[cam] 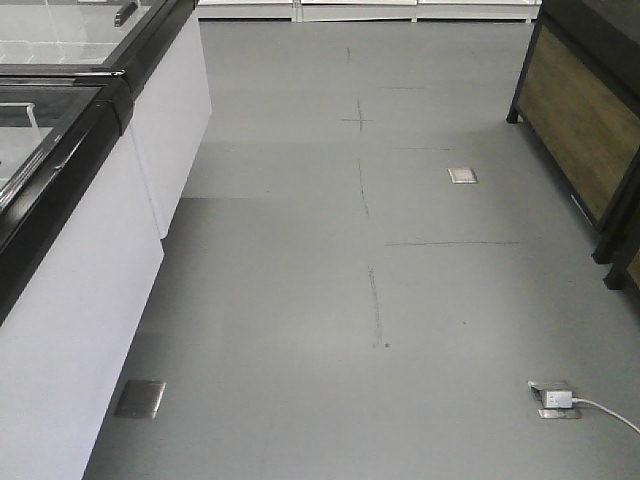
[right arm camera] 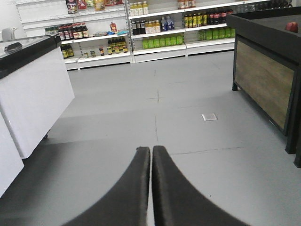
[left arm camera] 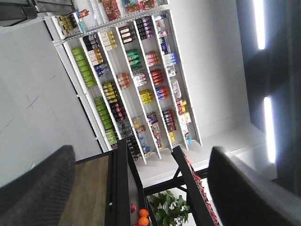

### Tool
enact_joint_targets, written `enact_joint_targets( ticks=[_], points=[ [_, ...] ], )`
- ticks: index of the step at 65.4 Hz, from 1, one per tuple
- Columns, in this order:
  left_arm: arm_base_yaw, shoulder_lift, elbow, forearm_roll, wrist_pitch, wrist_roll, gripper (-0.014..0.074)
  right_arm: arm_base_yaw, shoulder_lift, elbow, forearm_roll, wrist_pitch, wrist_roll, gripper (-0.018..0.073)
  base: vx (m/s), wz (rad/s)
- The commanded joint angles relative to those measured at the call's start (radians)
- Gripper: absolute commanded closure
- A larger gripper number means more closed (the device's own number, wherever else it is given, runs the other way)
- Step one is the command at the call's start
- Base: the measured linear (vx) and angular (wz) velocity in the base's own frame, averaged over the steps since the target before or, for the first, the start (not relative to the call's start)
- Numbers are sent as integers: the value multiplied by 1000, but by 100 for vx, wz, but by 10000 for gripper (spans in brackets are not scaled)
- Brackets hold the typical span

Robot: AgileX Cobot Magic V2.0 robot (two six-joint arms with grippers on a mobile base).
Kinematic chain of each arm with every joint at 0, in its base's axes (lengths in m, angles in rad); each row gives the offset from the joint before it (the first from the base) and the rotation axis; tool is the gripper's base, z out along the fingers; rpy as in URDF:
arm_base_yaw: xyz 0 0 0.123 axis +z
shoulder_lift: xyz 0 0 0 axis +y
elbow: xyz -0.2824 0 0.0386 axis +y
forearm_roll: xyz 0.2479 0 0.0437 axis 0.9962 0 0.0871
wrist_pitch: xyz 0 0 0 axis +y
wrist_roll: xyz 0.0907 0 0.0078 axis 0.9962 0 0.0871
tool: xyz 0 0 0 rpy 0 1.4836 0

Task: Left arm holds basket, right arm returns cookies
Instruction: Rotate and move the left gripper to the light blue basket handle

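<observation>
Right wrist-mounted view, near to far: my right hand (right arm camera: 151, 188) is closed, its two dark fingers pressed together with nothing between them. Beyond it lies the grey floor (right arm camera: 141, 117) with a small square floor plate (right arm camera: 209, 116). A white freezer cabinet (right arm camera: 33, 94) stands at left and a black stand with a wood panel (right arm camera: 263, 77) at right. Bottle shelves (right arm camera: 155, 28) line the far wall.

Left wrist-mounted view, turned sideways: my left hand (left arm camera: 141, 188) is open, its fingers (left arm camera: 37, 188) set wide apart and holding nothing. Between them I see oranges (left arm camera: 142, 216) and a leafy plant (left arm camera: 169, 207), with goods shelves (left arm camera: 136, 80) farther off.

Exterior front-facing view: a white plug (cam: 557, 399) sits in a floor socket at near right. A metal plate (cam: 140, 398) lies at near left, beside the freezer cabinet.

I cannot tell where the basket or the cookies are; no view shows them.
</observation>
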Motion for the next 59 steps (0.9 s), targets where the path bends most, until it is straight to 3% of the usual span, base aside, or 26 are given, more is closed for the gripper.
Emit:
enact_joint_targets(
  ticks=[1,9,16,27,35,48,59],
  points=[
    [0,12,-35,-4,-104,0,48,-7,-12,2,-2,-76,-13,567,0,0],
    [0,20,-35,56,-217,28,48,-7,-12,2,-2,-76,-13,567,0,0],
    [0,65,-39,54,-349,63,48,-7,-12,2,-2,-76,-13,567,0,0],
    [0,210,-109,54,-366,221,48,-7,-12,2,-2,-76,-13,567,0,0],
    [9,315,-199,44,-366,274,52,-7,-12,2,-2,-76,-13,567,0,0],
    [114,459,-330,-25,-298,291,74,-7,-12,2,-2,-76,-13,567,0,0],
    [243,495,-369,-25,-219,290,83,-7,-12,2,-2,-76,-13,567,0,0]
  ],
)
